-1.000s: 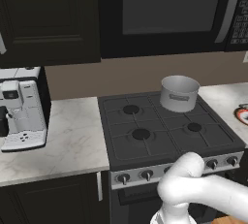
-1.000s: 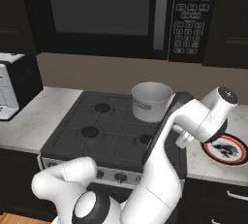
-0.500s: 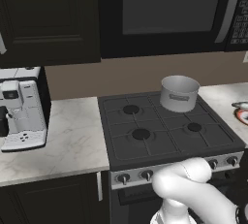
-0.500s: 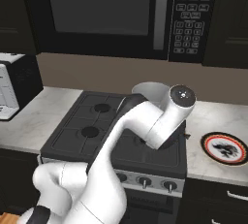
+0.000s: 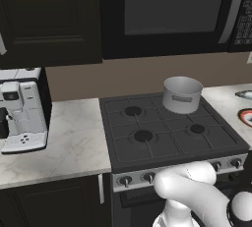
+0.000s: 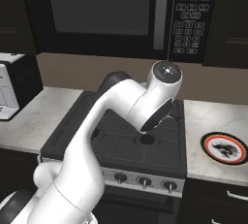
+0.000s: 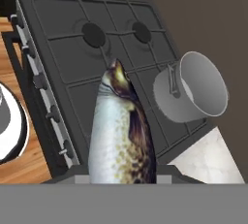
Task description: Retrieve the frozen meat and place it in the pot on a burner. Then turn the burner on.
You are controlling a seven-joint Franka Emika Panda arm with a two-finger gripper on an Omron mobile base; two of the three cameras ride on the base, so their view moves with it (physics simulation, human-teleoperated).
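Nearest, at the bottom centre of the hand view: the fish (image 7: pixel 121 136), a speckled silver-and-brown whole fish serving as the frozen meat, rose from between the fingers, which were clamped around the thick part of its body, the head pointing up the frame over the stove grates (image 7: pixel 72 58). Beside it, along the left of that frame: a row of stove knobs (image 7: pixel 41 102) on the front panel. Beyond the fish's head: two black burner caps, one being the burner (image 7: pixel 93 34) at upper centre. At right centre of the hand view: the pot (image 7: pixel 193 89), plain grey metal, empty, small handle facing the fish, standing well apart from the fish. In the left base view the pot (image 5: pixel 182 94) stood at the upper right of the cooktop on the rear right grate. Furthest: the microwave (image 6: pixel 126 9) across the top of the right base view; a patterned plate (image 6: pixel 225 148) on the counter at right. Risk noted: the fish was long and held around its body, so it could swing or slip during carriage, strike the pot rim, tip the pot, or land on the grates.
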